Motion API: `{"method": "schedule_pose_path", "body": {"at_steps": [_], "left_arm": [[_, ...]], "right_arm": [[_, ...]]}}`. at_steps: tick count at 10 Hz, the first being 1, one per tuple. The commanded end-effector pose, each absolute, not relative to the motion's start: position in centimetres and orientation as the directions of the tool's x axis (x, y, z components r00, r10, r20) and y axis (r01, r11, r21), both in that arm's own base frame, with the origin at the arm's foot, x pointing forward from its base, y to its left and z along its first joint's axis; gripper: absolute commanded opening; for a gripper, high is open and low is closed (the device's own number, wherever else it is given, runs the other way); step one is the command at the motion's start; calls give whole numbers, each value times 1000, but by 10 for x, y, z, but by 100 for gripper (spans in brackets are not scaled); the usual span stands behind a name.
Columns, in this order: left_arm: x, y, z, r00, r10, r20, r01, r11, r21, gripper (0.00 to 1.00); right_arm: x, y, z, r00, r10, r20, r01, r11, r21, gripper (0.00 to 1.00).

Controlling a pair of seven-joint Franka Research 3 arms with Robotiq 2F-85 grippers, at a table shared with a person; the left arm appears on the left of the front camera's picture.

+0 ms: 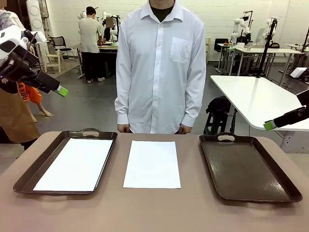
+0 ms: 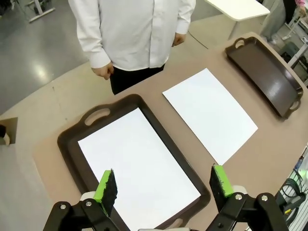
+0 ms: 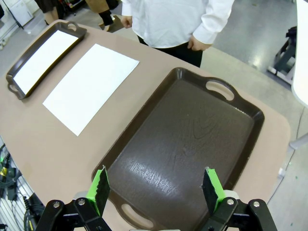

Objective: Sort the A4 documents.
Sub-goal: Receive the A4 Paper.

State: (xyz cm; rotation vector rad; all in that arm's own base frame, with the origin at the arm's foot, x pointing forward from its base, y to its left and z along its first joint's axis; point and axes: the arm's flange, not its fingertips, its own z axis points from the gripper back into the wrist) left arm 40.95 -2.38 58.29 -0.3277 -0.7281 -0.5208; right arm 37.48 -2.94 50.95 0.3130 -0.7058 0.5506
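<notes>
One white A4 sheet [image 1: 152, 164] lies flat on the bare table between the two trays; the wrist views show it too [image 2: 210, 113] [image 3: 91, 86]. Another white sheet [image 1: 76, 164] [image 2: 137, 169] fills the left dark brown tray [image 1: 41, 164]. The right dark brown tray [image 1: 248, 166] [image 3: 187, 139] holds nothing. My left gripper [image 1: 62, 91] [image 2: 163, 187] hangs open, high above the left tray. My right gripper [image 1: 269, 125] [image 3: 156, 187] is open too, raised over the right tray. Neither holds anything.
A person in a white shirt [image 1: 161, 67] stands at the far table edge, hands [image 1: 123, 128] down by the edge. A white table [image 1: 263, 99] and workstations stand behind. The brown tabletop [image 1: 154, 212] has free room in front.
</notes>
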Motion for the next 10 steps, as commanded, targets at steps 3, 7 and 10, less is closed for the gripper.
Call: {"method": "schedule_pose_path", "body": {"at_steps": [3, 7, 10], "left_arm": [[412, -25, 571, 617, -354, 703, 590, 799, -116, 100], [410, -30, 574, 631, -339, 697, 575, 808, -128, 100], [410, -30, 574, 631, -339, 697, 575, 808, -128, 100]], "right_arm": [[377, -31, 507, 622, 365, 693, -584, 806, 100, 100], [377, -31, 507, 622, 365, 693, -584, 806, 100, 100], [377, -31, 507, 622, 365, 693, -584, 806, 100, 100]]}}
